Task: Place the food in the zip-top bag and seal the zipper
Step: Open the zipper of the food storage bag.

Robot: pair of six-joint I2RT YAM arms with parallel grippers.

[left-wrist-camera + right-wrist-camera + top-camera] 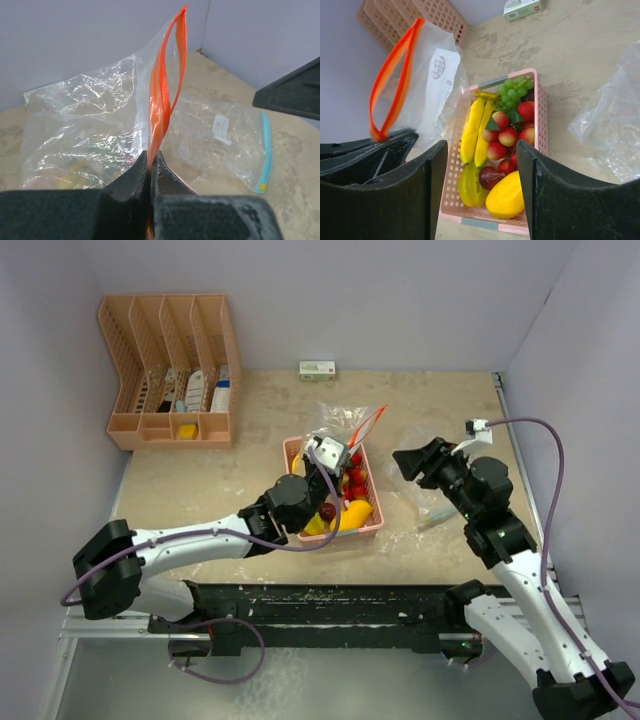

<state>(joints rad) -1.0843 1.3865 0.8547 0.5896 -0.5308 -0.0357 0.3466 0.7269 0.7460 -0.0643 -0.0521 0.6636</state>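
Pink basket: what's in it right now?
The basket holds bananas, a mango, strawberries, green grapes and one dark red fruit. Anything beneath that pile is hidden.

My left gripper (149, 162) pinches the orange zipper (157, 115) of the zip-top bag (85, 125), so the strip's lower end is hidden between my fingers (125, 187), themselves cut off at the bottom edge. From above, that gripper covers part of the pink basket (368, 528). The contents of the organizer (170, 340) are too small to name.

A peach 4-slot organizer (170, 365) stands back-left on the table (200, 480), a small green-white box (317, 369) mid-back.
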